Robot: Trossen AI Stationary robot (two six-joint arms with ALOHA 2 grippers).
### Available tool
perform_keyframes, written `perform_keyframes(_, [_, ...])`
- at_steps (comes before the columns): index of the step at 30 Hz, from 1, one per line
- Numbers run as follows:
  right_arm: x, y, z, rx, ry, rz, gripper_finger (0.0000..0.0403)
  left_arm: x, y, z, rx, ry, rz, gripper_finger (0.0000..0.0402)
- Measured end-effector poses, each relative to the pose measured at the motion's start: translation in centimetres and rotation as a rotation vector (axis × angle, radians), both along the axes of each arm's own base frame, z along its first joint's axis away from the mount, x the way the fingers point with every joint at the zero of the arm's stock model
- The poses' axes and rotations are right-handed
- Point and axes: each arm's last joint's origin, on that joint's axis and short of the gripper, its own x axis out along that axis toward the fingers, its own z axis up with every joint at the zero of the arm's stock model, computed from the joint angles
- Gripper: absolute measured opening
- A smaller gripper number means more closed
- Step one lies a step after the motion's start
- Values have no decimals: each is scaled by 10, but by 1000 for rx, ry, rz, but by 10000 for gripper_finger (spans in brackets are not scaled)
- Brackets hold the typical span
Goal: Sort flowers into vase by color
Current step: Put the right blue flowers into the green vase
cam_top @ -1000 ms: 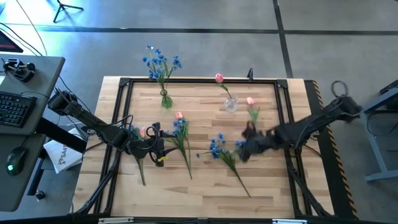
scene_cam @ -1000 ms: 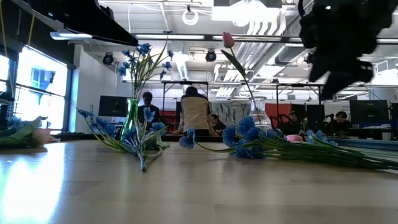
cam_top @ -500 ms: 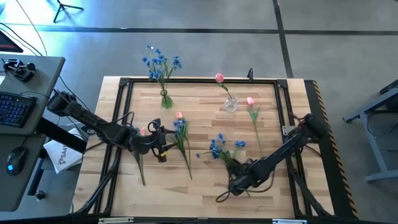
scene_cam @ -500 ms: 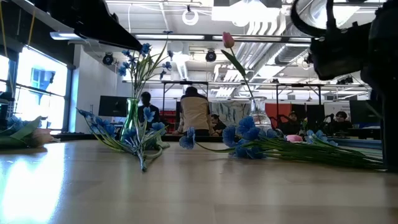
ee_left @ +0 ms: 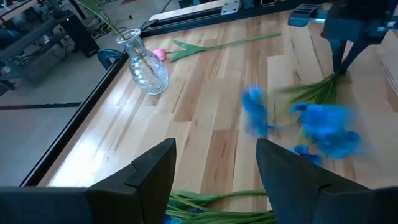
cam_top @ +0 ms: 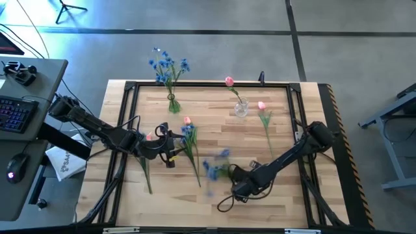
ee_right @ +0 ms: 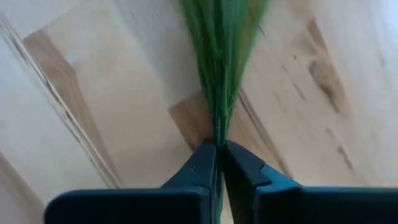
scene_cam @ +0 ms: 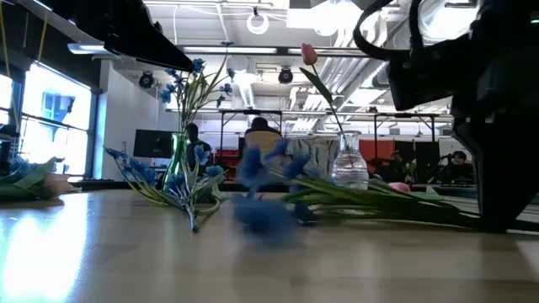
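Note:
A blue flower [cam_top: 214,166] lies near the table's middle, its blossoms blurred, and my right gripper [ee_right: 219,149] is shut on its green stem. Toward the left, my left gripper [ee_left: 214,174] hangs open beside a lying blue flower [cam_top: 190,146] and two pink flowers [cam_top: 149,138]. At the back a green vase [cam_top: 173,103] holds blue flowers. A clear vase [cam_top: 241,108] to its right holds one pink flower. Another pink flower [cam_top: 264,116] lies to the right of the clear vase. My right gripper pinches the blue flower's bunch of green stems [ee_right: 219,127] between its two fingers, near the stem end. The fingers come from above, pointing steeply down. The stems run away from them toward the blurred blossoms [ee_left: 326,127]; whether those touch the table, I cannot tell.
A black frame [cam_top: 208,84] runs around the wooden table top. Cables trail from both arms. A desk with keyboard and mouse [cam_top: 16,110] stands off the table's left. Bare wood lies along the near edge [cam_top: 195,208].
My right gripper has swung from the table's right middle down toward the near edge, tipped to point down, and shut on the blue flower's stem. The flower's blossoms have then shifted toward the table's left.

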Motion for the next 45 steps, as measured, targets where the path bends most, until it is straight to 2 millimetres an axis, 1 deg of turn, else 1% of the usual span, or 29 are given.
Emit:
perform_keyframes(2, [-2, 4, 4, -84, -85, 32, 9, 0, 0, 0, -2, 1, -4, 211])
perform_keyframes(5, [-3, 6, 15, -178, -274, 5, 5, 0, 0, 0, -10, -1, -4, 211])
perform_keyframes(7, [-10, 9, 20, -174, -435, -27, 4, 0, -1, -1, -11, 1, -7, 211])
perform_keyframes(9, [-18, 10, 13, -162, -597, -49, 3, 0, -3, -1, -10, 5, -16, 211])
perform_keyframes(11, [-24, 7, 6, -169, -768, -53, 3, 0, -3, -2, -7, 10, -24, 211])
perform_keyframes(14, [-26, -1, 8, -147, -1024, -56, 3, 0, -4, -2, -1, 15, -45, 211])
perform_keyframes(16, [-25, -8, 12, -138, -1147, 2, 3, 0, -4, -1, 11, 14, -61, 211])
perform_keyframes(18, [-22, -16, 25, -166, -1278, 73, 3, 1, -5, 0, 18, 6, -83, 211])
perform_keyframes(21, [-17, -25, 45, -267, -1446, 241, 2, 2, -6, 2, 25, -3, -95, 211])
perform_keyframes(24, [-10, -33, 61, -356, -1568, 395, 2, 4, -7, 3, 23, -23, -121, 211])
perform_keyframes(28, [7, -45, 75, -379, -1633, 495, 2, 16, -15, 5, 3, -93, -251, 211])
perform_keyframes(31, [19, -49, 82, -362, -1634, 543, 2, 30, -24, 3, 12, -175, -368, 211])
perform_keyframes(34, [27, -49, 89, -390, -1614, 548, 2, 42, -32, -2, 44, -258, -450, 211])
perform_keyframes(38, [35, -48, 92, -421, -1547, 537, 2, 51, -37, 0, 66, -396, -461, 211])
perform_keyframes(42, [38, -47, 88, -431, -1476, 547, 2, 52, -37, 8, 70, -481, -450, 211])
perform_keyframes(45, [39, -48, 86, -421, -1452, 509, 2, 51, -35, 13, 62, -524, -442, 211])
